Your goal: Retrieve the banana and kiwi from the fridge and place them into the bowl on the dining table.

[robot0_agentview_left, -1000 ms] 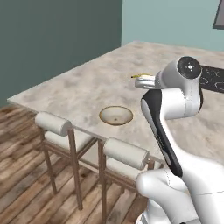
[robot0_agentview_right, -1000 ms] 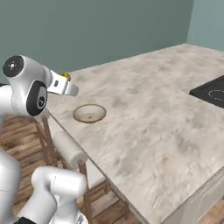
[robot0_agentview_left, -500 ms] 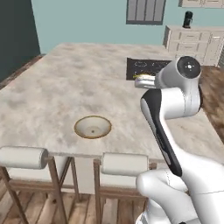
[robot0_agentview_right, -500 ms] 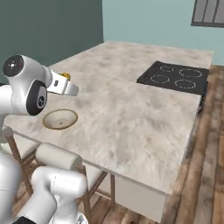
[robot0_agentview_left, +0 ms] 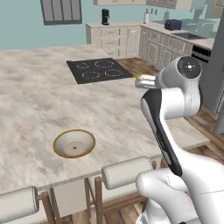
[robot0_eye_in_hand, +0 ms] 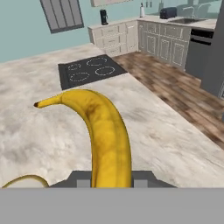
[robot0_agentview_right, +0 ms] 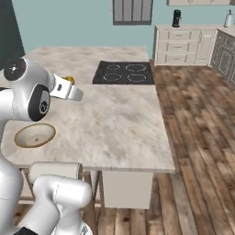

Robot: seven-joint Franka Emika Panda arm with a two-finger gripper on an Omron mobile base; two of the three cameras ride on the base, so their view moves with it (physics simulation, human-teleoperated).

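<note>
Banana [robot0_eye_in_hand: 107, 135] sat pinched in your pincer [robot0_eye_in_hand: 111, 179], sticking out ahead over the tabletop [robot0_agentview_left: 39, 96]. The bowl [robot0_agentview_left: 74, 143] lay below and off to one side, so releasing there would probably have dropped the fruit beside it.

Marble-patterned dining table [robot0_agentview_left: 39, 100], glossy banana [robot0_eye_in_hand: 107, 135]

A rendered home kitchen: a marble island surface [robot0_agentview_right: 119, 119] with a black cooktop [robot0_agentview_right: 123, 72], cream cabinets [robot0_agentview_right: 183, 45] along teal walls, wooden floor [robot0_agentview_right: 197, 137], cushioned chairs [robot0_agentview_left: 127, 173] tucked underneath.
</note>
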